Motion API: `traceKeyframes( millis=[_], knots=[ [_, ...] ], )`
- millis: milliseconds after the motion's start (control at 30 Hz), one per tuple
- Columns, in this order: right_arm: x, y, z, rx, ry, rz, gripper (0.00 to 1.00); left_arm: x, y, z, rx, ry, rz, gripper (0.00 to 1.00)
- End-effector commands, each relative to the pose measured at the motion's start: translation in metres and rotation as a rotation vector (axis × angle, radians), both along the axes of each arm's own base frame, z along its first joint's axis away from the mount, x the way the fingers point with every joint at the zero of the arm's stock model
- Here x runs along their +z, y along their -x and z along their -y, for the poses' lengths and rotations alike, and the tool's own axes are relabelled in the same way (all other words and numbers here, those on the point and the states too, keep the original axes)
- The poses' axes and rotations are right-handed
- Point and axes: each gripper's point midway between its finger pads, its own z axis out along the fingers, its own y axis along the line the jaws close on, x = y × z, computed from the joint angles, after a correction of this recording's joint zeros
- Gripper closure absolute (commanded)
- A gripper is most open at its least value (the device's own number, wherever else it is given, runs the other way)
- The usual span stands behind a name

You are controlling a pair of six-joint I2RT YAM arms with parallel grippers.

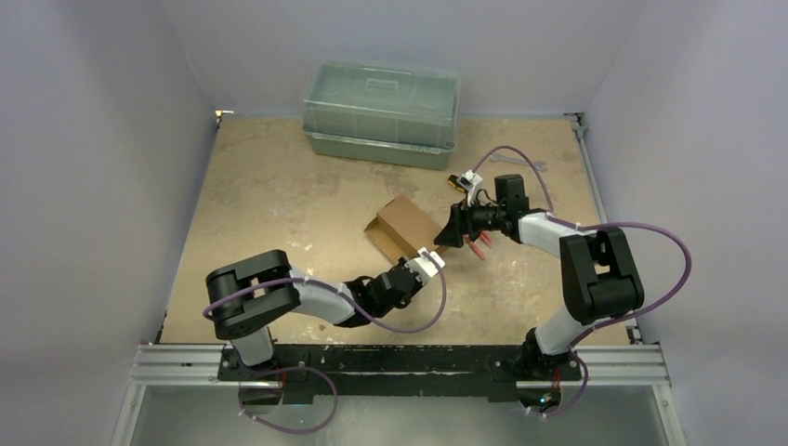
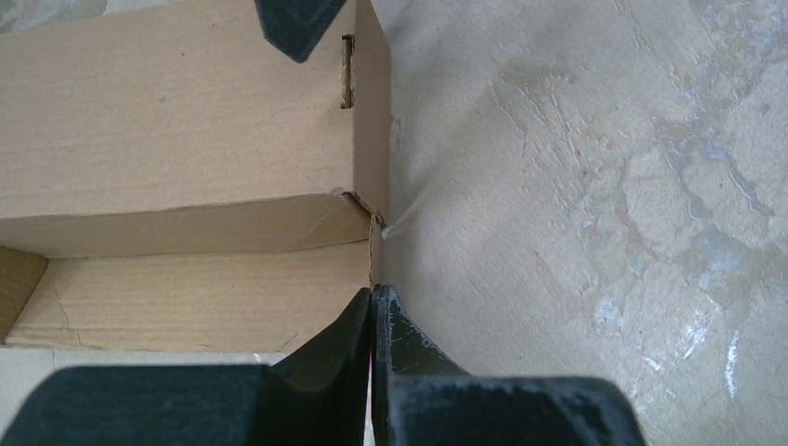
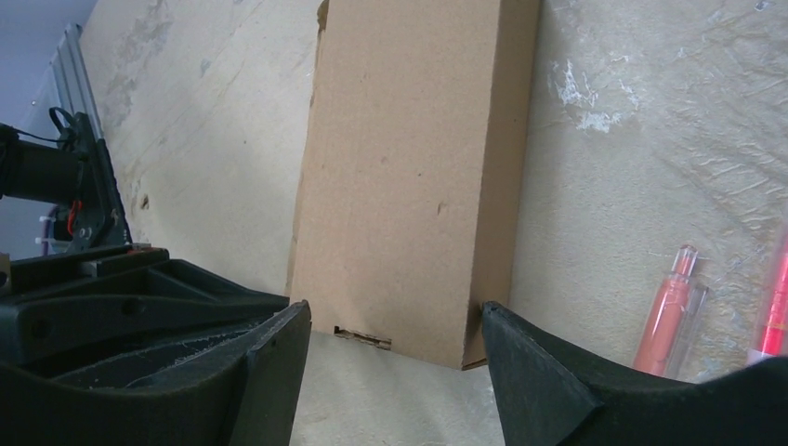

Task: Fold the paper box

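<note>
Paper box lies mid-tabletop, open mouth toward left gripper, whose jaws are pinched together on the thin wall edge at the box's corner. Right gripper spread wide, straddling the box's closed end, fingers just beside it. Left arm stretched low, right arm bent inward. Red pens near the right gripper; lidded plastic container at the far edge; pale walls around

Brown paper box, left tool at its near corner, right tool at its right end
</note>
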Motion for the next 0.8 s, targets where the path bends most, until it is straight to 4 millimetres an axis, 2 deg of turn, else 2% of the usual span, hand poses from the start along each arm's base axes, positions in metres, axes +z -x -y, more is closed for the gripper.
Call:
traceKeyframes(
  millis=[0,400,767],
  knots=[
    [0.01,-0.014,-0.001,-0.017,0.005,0.03,0.31,0.025,-0.005,0.016,-0.003,0.121,-0.053,1.0],
    [0.001,-0.018,0.004,-0.043,0.045,0.007,0.4,0.031,-0.015,0.022,0.017,0.183,-0.16,1.0],
    [-0.002,-0.018,0.006,-0.047,0.062,-0.001,0.47,0.028,-0.023,0.022,0.059,0.184,-0.226,1.0]
  ],
)
